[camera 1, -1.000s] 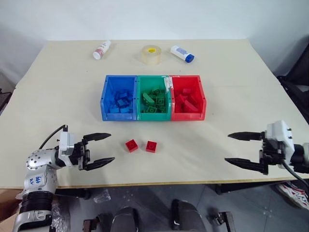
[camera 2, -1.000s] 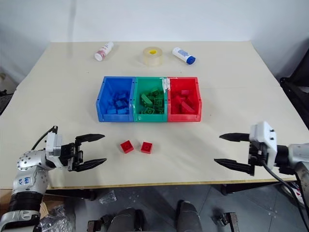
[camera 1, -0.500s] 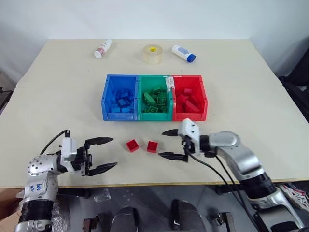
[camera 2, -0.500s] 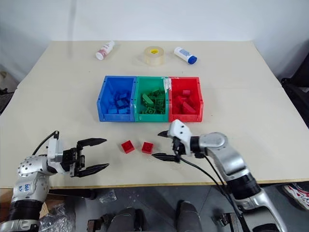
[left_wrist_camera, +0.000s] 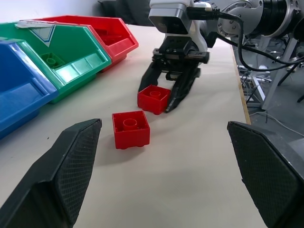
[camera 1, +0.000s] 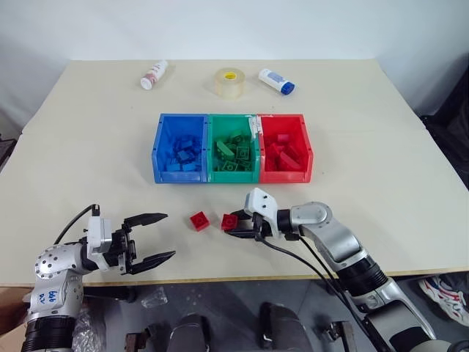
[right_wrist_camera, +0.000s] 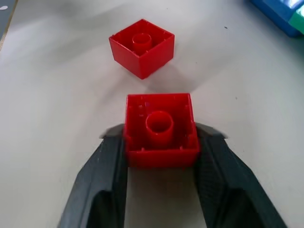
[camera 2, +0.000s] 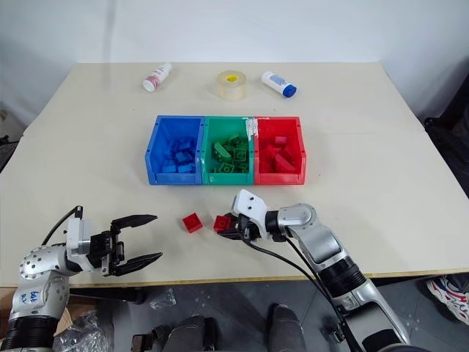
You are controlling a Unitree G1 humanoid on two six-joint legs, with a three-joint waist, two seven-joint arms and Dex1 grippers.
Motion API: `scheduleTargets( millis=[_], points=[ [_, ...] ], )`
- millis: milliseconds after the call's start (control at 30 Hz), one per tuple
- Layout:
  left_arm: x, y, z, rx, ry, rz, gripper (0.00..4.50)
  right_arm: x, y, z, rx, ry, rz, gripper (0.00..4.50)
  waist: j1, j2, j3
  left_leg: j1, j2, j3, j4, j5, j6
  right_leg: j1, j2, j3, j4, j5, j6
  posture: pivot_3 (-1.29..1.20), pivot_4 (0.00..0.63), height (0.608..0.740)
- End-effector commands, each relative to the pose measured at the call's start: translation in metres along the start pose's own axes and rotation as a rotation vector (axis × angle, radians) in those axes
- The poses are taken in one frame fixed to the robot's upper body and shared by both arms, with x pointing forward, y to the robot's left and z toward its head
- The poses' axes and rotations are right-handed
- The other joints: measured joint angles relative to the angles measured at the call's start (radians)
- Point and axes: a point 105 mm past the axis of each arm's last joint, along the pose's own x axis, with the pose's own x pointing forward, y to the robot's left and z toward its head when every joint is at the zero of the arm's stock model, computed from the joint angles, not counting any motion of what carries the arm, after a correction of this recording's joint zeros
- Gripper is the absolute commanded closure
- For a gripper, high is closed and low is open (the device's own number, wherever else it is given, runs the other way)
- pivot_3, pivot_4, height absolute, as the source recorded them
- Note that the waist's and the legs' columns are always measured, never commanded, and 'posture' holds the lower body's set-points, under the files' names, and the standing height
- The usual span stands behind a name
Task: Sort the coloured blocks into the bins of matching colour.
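The desk [camera 1: 366, 132] carries three joined bins across its middle: blue bin [camera 1: 180, 149], green bin [camera 1: 234, 149] and red bin [camera 1: 285, 148], each already holding blocks of its own colour. Beyond them lie two white bottles [camera 1: 154, 75] [camera 1: 276, 81] and a tape roll [camera 1: 229, 82]; their labels are too small to read. The right gripper [camera 2: 229, 226] lies low on the desk near the front edge, jaws closed onto the sides of a red block [right_wrist_camera: 160, 129], which sits on the desk between them, hollow underside up and square, so no long axis matters. The red bin lies beyond and slightly right of this grasp; judged, the lift goes that way. A second red block [camera 1: 198, 221] rests just beside, apart, between both arms. The left gripper [camera 1: 150, 239] hovers near it, jaws wide open and empty.
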Motion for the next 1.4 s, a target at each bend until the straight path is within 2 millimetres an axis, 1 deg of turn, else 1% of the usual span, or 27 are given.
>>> scheduleTargets(
  millis=[33,100,167,300,367,433,467,533,600,667,767,900,1000,1100,1233,1333,1400],
  points=[
    [0.0,0.002,0.009,0.038,-0.028,0.002,0.0,-0.01,-0.005,0.022,-0.039,-0.087,-0.033,3.01,0.0,0.0,0.0,0.0,0.0,0.0,0.0,0.0,0.0,0.0,0.0,0.0,0.0,0.0,0.0,0.0,0.15,0.74],
    [0.001,0.003,0.009,0.039,-0.028,0.0,0.0,-0.021,-0.013,0.033,-0.037,-0.134,-0.076,3.01,0.001,0.0,0.0,0.0,0.0,0.0,0.0,0.0,0.0,0.0,0.0,0.0,0.0,0.0,0.0,0.0,0.15,0.74],
    [0.002,0.005,0.009,0.039,-0.029,-0.001,0.0,-0.038,-0.027,0.043,-0.036,-0.16,-0.147,3.01,0.003,0.0,0.0,0.0,0.0,0.0,0.0,0.0,0.0,0.0,0.0,0.0,0.0,0.0,0.0,0.0,0.15,0.74],
    [0.005,0.009,0.009,0.04,-0.033,-0.007,0.0,-0.08,-0.067,0.051,-0.049,-0.15,-0.342,3.01,0.003,0.0,0.0,0.0,0.0,0.0,0.0,0.0,0.0,0.0,0.0,0.0,0.0,0.0,0.0,0.0,0.15,0.74],
    [0.008,0.01,0.008,0.04,-0.037,-0.011,0.0,-0.097,-0.086,0.054,-0.064,-0.146,-0.434,3.01,0.002,0.0,0.0,0.0,0.0,0.0,0.0,0.0,0.0,0.0,0.0,0.0,0.0,0.0,0.0,0.0,0.15,0.74],
    [0.01,0.012,0.007,0.039,-0.04,-0.019,0.0,-0.109,-0.106,0.054,-0.071,-0.135,-0.529,2.28,0.0,0.0,0.0,0.0,0.0,0.0,0.0,0.0,0.0,0.0,0.0,0.0,0.0,0.0,0.0,0.0,0.15,0.74],
    [0.012,0.013,0.007,0.04,-0.042,-0.022,0.0,-0.113,-0.116,0.053,-0.077,-0.125,-0.568,1.99,-0.002,0.0,0.0,0.0,0.0,0.001,0.0,0.0,0.0,0.0,0.0,0.0,0.0,0.0,0.0,0.0,0.15,0.74],
    [0.014,0.016,0.007,0.043,-0.045,-0.028,0.0,-0.115,-0.127,0.055,-0.089,-0.129,-0.606,1.34,-0.007,0.0,0.0,0.0,0.0,0.001,-0.001,0.0,0.0,0.0,0.0,0.0,0.0,0.0,0.0,0.0,0.15,0.74],
    [0.015,0.018,0.008,0.049,-0.048,-0.034,0.0,-0.115,-0.133,0.057,-0.1,-0.141,-0.618,0.69,-0.009,0.0,0.0,0.0,0.0,0.001,-0.002,0.0,-0.001,-0.001,0.0,0.0,0.0,0.0,0.0,0.0,0.15,0.74],
    [0.016,0.021,0.009,0.055,-0.05,-0.036,0.0,-0.114,-0.131,0.06,-0.113,-0.153,-0.596,0.04,-0.012,0.0,0.0,0.0,0.0,0.001,-0.002,0.0,-0.001,-0.001,0.0,0.0,-0.001,0.0,0.0,0.0,0.15,0.74],
    [0.016,0.022,0.009,0.058,-0.052,-0.038,0.0,-0.115,-0.12,0.057,-0.111,-0.156,-0.537,0.04,-0.015,0.0,0.0,-0.001,0.0,0.001,-0.002,0.0,0.0,-0.001,0.0,0.0,-0.002,0.0,0.0,0.0,0.15,0.74],
    [0.014,0.019,0.008,0.054,-0.048,-0.036,0.0,-0.123,-0.091,0.044,-0.098,-0.138,-0.408,0.04,-0.009,0.0,0.0,-0.001,0.0,0.001,-0.002,0.0,0.0,-0.001,0.0,0.0,-0.002,0.0,0.0,0.0,0.15,0.74],
    [0.009,0.018,0.006,0.048,-0.038,-0.02,0.0,-0.139,-0.058,0.027,-0.066,-0.099,-0.267,0.04,0.001,0.0,0.0,-0.001,0.0,0.001,-0.001,0.0,0.0,0.0,0.0,0.0,-0.003,0.0,0.001,0.0,0.15,0.74],
    [0.002,0.018,0.006,0.049,-0.026,0.016,0.0,-0.159,-0.034,0.011,-0.05,-0.039,-0.187,0.04,0.003,0.0,0.0,-0.001,0.0,0.001,-0.001,0.0,0.0,0.0,0.0,0.0,-0.005,0.001,0.001,0.0,0.15,0.74],
    [-0.013,0.014,0.006,0.048,-0.002,0.064,0.0,-0.184,-0.018,-0.001,-0.03,0.006,-0.153,0.04,-0.001,0.0,0.0,0.0,0.0,0.0,-0.001,0.0,0.0,0.002,0.0,0.0,-0.007,0.001,0.001,0.0,0.15,0.74],
    [-0.029,0.009,0.008,0.05,0.03,0.114,0.0,-0.199,-0.013,-0.008,-0.013,0.032,-0.159,0.04,-0.002,0.0,0.0,0.002,0.0,0.001,-0.001,-0.001,0.0,0.002,0.0,0.0,-0.007,0.0,0.001,0.0,0.15,0.74],
    [-0.037,0.007,0.009,0.053,0.048,0.145,0.0,-0.202,-0.013,-0.009,-0.009,0.033,-0.164,0.04,-0.003,0.0,0.0,0.002,0.001,0.001,-0.001,-0.001,0.0,0.002,0.0,0.0,-0.007,0.0,0.001,0.0,0.15,0.74]
  ],
)
